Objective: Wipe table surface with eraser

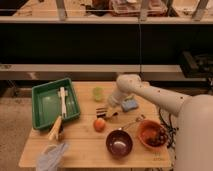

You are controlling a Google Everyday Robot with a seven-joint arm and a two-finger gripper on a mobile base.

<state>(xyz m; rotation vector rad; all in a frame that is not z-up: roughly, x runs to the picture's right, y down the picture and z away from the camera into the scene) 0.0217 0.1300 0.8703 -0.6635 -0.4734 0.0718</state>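
Observation:
The eraser, a small block with dark and white stripes, sits between the fingers of my gripper. The gripper is shut on it. It hangs low over the middle of the light wooden table, just behind the orange fruit. I cannot tell whether the eraser touches the wood. My white arm reaches in from the right.
A green tray with a white brush stands at the left. A light-blue pad and a green cup lie close to the gripper. A dark bowl, an orange bowl of fruit, a banana and a crumpled bag fill the front.

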